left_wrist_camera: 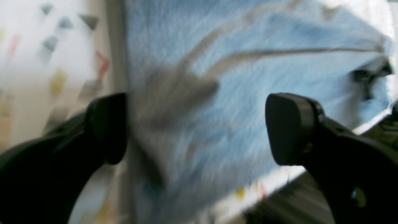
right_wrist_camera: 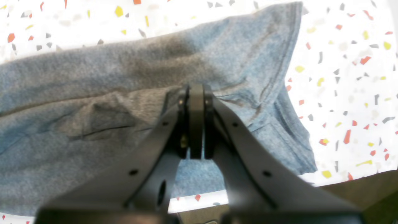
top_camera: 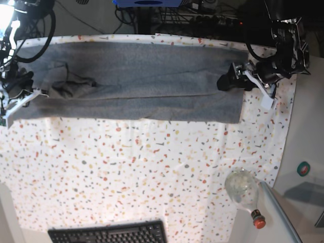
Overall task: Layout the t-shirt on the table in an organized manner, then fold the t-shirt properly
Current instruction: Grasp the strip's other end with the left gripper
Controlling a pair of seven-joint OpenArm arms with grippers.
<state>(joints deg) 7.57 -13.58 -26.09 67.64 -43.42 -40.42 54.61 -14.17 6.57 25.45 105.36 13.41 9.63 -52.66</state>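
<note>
A heather-grey knit t-shirt (top_camera: 131, 81) is lying folded lengthwise along the far edge of the speckled white table (top_camera: 152, 172), the right gripper (right_wrist_camera: 196, 93) shut and empty above one end, the left gripper (top_camera: 229, 82) gaping empty beside the other, probably awaiting a crosswise fold.

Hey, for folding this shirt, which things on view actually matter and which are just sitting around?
Part of the job:
- t-shirt
- table
- left gripper, open at one end of the shirt
- right gripper, shut and empty above the shirt's other end

Just lying about:
- keyboard
- clear bottle
</note>
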